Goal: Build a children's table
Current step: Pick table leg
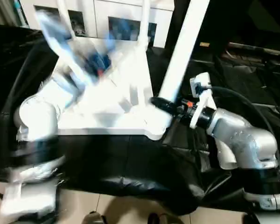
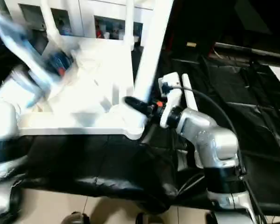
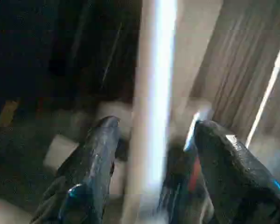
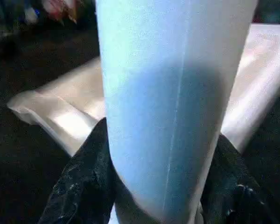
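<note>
— What's the right gripper [image 4: 156, 196] doing?

— Its black fingers are pinching the base of a white tapered plastic leg [image 1: 182, 51], held above the near right corner of the flat white plastic tabletop [image 1: 107, 122] on the black sheet [image 1: 130, 163].

— And the left gripper [image 3: 151, 163]?

— Farther off, it's coming in open around the same white leg [image 3: 154, 93].

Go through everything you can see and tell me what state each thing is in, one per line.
Table top: upside down on the black cover, ribbed underside up.
Near corner leg: held above its socket, leaning slightly.
Far legs: upright in their sockets.
Right gripper: shut on the near corner leg, low down.
Left gripper: fingers open either side of a leg, not touching.
</note>
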{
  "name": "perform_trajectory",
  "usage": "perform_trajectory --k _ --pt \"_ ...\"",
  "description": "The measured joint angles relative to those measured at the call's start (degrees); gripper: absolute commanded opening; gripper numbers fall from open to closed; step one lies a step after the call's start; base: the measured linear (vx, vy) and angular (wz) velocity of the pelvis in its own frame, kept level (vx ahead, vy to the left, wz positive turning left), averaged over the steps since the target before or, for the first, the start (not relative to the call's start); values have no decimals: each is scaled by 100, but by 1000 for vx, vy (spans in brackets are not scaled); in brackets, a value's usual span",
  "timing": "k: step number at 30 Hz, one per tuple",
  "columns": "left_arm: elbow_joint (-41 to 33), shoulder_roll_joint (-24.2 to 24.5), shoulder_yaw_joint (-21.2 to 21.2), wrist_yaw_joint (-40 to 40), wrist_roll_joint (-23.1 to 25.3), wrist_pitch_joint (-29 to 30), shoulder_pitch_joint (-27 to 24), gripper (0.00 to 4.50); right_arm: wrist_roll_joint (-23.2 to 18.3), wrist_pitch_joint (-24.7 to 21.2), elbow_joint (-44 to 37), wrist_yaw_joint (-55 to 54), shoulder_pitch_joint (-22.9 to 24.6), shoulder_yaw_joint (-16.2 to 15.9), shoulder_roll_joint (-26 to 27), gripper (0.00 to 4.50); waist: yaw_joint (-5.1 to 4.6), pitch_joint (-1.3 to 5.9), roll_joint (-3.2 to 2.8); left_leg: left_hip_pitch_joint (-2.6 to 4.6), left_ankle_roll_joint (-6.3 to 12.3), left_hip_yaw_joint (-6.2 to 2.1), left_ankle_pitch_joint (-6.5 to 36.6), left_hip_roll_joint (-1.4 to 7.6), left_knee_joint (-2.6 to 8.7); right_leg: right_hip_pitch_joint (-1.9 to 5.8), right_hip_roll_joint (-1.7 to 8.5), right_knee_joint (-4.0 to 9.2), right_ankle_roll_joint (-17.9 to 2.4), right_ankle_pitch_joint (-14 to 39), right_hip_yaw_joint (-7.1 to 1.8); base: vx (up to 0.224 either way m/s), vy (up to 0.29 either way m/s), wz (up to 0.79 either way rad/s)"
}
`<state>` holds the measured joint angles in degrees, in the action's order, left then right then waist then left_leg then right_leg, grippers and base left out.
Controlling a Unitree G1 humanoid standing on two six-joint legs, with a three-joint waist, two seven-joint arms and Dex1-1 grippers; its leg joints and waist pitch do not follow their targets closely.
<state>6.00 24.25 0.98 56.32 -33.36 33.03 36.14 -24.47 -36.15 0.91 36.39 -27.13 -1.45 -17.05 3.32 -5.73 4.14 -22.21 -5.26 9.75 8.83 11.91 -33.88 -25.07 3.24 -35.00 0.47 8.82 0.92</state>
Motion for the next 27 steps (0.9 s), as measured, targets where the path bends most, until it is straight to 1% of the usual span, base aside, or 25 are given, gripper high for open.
perform_trajectory --k 2,3,4,6,8,11,12,14,18,22,24,25,27 --pt "188 281 706 209 688 -494 -98 291 142 95 100 -102 24 -99 -3 187 -5 -1 1 -4 -1 0 0 0 -1 -2 0 1 -1 -1 1 0 0 0" --pt "326 495 1155 428 1104 -922 -100 273 222 197 171 -156 27 -138 29 187 -14 -1 -1 -3 -1 1 0 0 0 -2 0 0 -2 -1 0 0 0 0" --pt "406 583 1347 546 1286 -1100 -111 273 252 256 185 -188 40 -138 36 187 -25 -2 -4 -2 -1 2 0 -1 1 -3 0 -2 -3 -2 0 0 0 0" --pt "609 609 1529 753 1537 -1450 -138 251 271 306 204 -276 48 -123 51 187 -38 -3 -6 1 -1 2 0 -2 2 -2 0 -4 -13 -8 0 0 0 0" --pt "777 617 1623 931 1648 -1621 -143 243 272 314 205 -315 49 -122 76 187 -46 -3 -7 2 -1 3 0 -1 2 -2 -1 -7 -35 -21 0 0 0 0" --pt "1042 684 1788 1164 1901 -1833 -136 208 300 434 205 -325 65 -126 109 187 -67 -4 -16 6 -1 6 0 -1 1 -1 0 -8 -37 -23 -3 0 0 0" --pt "1188 680 1833 1161 2040 -1971 -117 208 317 472 206 -317 71 -127 109 187 -78 -5 -18 7 -1 6 -1 -1 1 -1 0 -8 -33 -20 -3 0 0 0" --pt "1525 678 1934 1128 2282 -2246 0 199 379 544 206 -283 92 -136 112 187 -85 -5 -18 9 -1 5 -1 -1 1 0 -1 -8 -30 -19 -2 0 0 0" --pt "2399 684 2151 1029 2752 -2893 300 162 439 629 211 -244 215 -176 111 187 -85 -3 -28 9 -1 5 -1 -2 0 1 -1 -6 -41 -25 -3 0 0 0" --pt "2800 629 2192 1002 2938 -3185 343 148 442 651 217 -231 231 -229 108 187 -93 -3 -30 8 0 5 0 -1 3 -1 0 -6 -44 -27 -2 0 0 0" --pt "3026 611 2221 968 3075 -3352 448 121 443 658 217 -220 234 -236 105 187 -91 -5 -34 9 -1 5 0 -1 2 0 -1 -8 -45 -27 -2 0 0 0" --pt "3100 618 2240 958 3131 -3413 490 121 443 662 217 -216 234 -241 105 187 -92 -4 -37 9 -1 5 0 -1 2 0 -1 -7 -45 -27 -2 0 0 0" --pt "3298 614 2250 946 3227 -3603 554 102 449 676 217 -196 235 -241 105 187 -94 -2 -39 11 -1 5 0 -1 1 2 0 -7 -46 -28 -3 0 0 0"
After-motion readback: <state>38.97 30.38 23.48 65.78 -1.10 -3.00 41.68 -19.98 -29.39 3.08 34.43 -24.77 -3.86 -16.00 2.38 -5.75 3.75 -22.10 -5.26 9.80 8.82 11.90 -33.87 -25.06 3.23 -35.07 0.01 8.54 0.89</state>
